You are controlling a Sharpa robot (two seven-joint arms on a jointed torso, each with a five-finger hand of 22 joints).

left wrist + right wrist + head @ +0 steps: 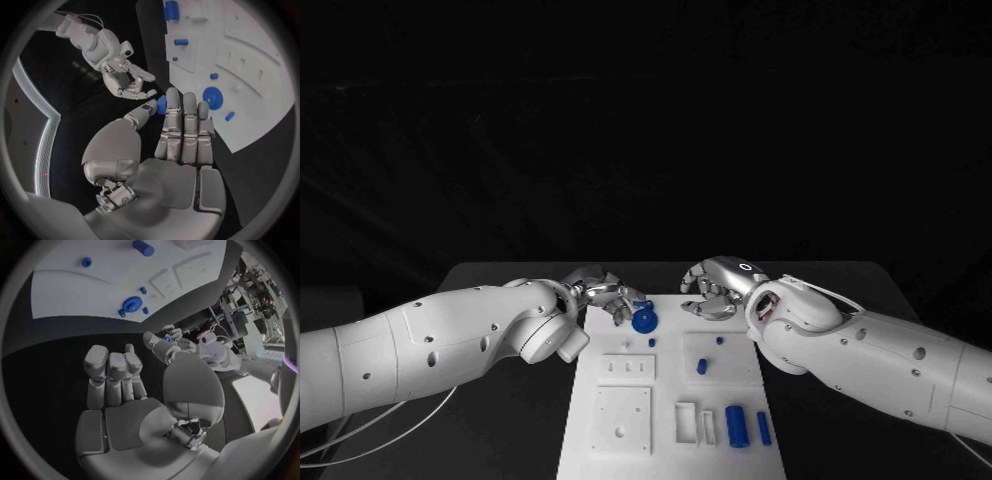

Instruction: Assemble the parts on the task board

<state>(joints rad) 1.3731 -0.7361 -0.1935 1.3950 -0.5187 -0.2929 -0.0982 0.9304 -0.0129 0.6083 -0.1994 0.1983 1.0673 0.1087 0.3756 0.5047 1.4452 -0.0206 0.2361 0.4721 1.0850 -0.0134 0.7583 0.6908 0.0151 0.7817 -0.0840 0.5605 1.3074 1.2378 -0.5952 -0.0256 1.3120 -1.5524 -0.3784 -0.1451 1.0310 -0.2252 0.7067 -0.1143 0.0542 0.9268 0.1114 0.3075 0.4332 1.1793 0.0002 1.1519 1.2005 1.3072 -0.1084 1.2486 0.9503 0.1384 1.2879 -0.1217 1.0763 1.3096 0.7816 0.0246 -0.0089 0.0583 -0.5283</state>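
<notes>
Blue small part (162,104) sits pinched between the left hand's (178,135) thumb and fingers, held above the far end of the white task board (625,440), just beside a blue disc (645,320). Right hand (714,288) hovers nearby, fingers curled, holding nothing.
</notes>
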